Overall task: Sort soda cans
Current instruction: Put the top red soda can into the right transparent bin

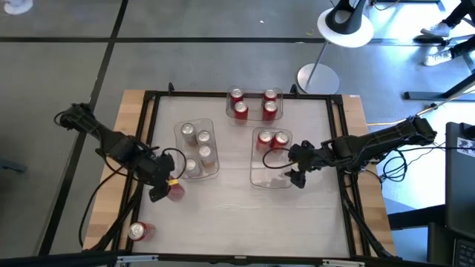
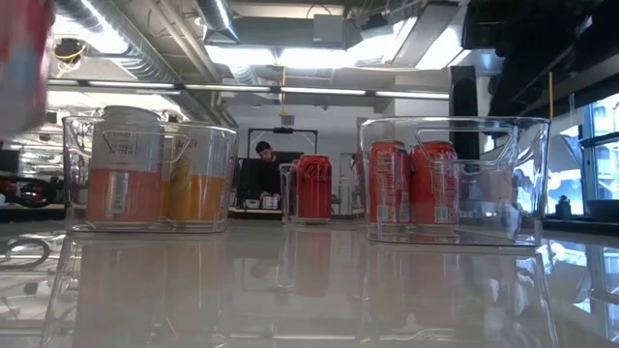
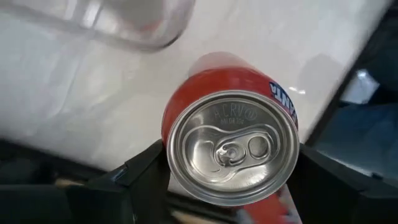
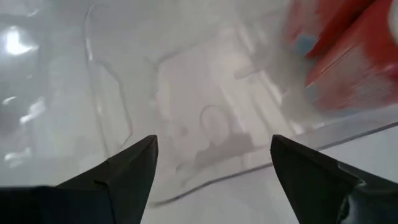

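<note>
A red soda can (image 3: 231,146) sits pinched in the left hand (image 1: 165,190) at the table's (image 1: 237,215) eight o'clock; the right hand (image 1: 295,176), fingers spread, hovers over a clear bin (image 1: 269,178).

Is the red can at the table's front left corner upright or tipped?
Upright: the high view shows the red can's round silver top facing up, standing alone outside the bins.

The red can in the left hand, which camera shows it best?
Left wrist view: the red can fills the frame, top up, between the left hand's fingers. High view shows it mostly hidden; low view, a red blur.
</note>
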